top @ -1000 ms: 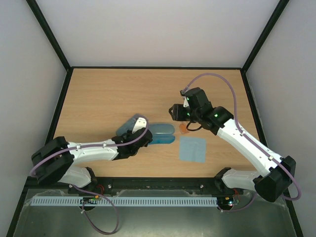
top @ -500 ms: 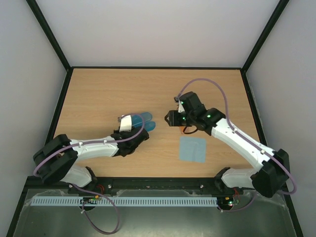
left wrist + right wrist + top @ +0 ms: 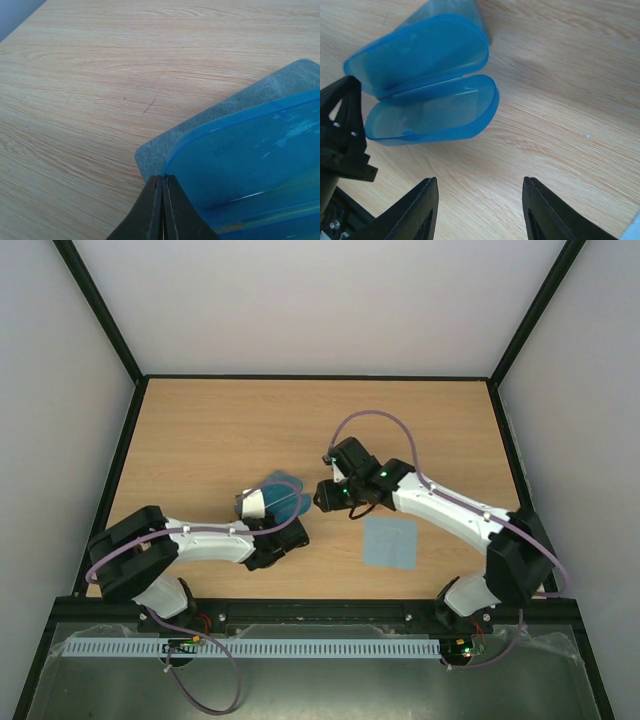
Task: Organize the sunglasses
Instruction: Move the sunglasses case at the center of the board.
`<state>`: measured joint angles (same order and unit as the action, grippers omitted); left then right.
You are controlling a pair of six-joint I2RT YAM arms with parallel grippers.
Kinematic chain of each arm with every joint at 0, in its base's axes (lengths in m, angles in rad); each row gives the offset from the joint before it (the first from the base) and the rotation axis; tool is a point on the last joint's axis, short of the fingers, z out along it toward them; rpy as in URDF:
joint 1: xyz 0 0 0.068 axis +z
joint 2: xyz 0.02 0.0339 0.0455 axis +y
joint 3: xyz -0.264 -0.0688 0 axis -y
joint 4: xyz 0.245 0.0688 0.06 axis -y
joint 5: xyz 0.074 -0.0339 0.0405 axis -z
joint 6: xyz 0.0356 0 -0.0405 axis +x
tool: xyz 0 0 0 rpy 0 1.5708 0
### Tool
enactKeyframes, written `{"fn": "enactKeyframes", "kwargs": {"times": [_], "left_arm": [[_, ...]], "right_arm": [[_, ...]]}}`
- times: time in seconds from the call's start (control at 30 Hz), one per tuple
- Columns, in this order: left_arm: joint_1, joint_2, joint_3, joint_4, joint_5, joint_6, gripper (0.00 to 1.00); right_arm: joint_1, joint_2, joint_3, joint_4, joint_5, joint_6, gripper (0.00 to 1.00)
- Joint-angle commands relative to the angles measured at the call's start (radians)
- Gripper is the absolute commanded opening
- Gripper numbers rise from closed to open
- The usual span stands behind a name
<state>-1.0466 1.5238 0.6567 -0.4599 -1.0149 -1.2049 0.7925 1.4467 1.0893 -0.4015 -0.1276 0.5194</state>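
Observation:
No sunglasses show in any view. My left gripper [image 3: 268,508] is shut on the rim of an open blue translucent case [image 3: 285,496], with a pale blue cloth [image 3: 160,152] lying against the case behind it. In the left wrist view the jaws [image 3: 163,178] pinch the case's edge [image 3: 240,165]. My right gripper [image 3: 322,496] is open and empty, just right of the case and low over the wood. In the right wrist view [image 3: 480,200] the case [image 3: 430,95] lies open like a clam ahead of the fingers, and it looks empty.
A second pale blue square cloth [image 3: 390,542] lies flat on the wooden table [image 3: 220,430], right of centre near the front. Black frame rails [image 3: 110,480] and grey walls bound the table on three sides.
My left gripper has dragged the blue case leftward and turned it. My right gripper has swung left after it. An orange pair seen earlier beside the right gripper no longer shows.

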Motion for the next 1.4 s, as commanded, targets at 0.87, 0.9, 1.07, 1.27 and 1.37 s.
{"fn": "enactKeyframes", "kwargs": {"times": [0.87,0.9,1.07,1.27,1.37], "left_arm": [[-0.005,-0.126,-0.058,0.048,0.023,-0.023,0.26],[-0.005,-0.141,-0.062,0.048,0.027,-0.021,0.29],[-0.004,-0.226,-0.085,0.019,0.038,-0.036,0.47],[0.022,-0.338,-0.156,0.048,0.075,-0.033,0.54],[0.038,-0.376,-0.197,0.095,0.110,-0.009,0.55]], "right_arm": [[0.063,0.300,0.025,0.148,-0.052,0.022,0.47],[0.065,0.302,0.028,0.149,-0.052,0.023,0.47],[0.068,0.313,0.048,0.147,-0.045,0.022,0.47],[0.071,0.343,0.083,0.146,-0.016,0.024,0.46],[0.073,0.354,0.110,0.140,0.011,0.025,0.45]]}}
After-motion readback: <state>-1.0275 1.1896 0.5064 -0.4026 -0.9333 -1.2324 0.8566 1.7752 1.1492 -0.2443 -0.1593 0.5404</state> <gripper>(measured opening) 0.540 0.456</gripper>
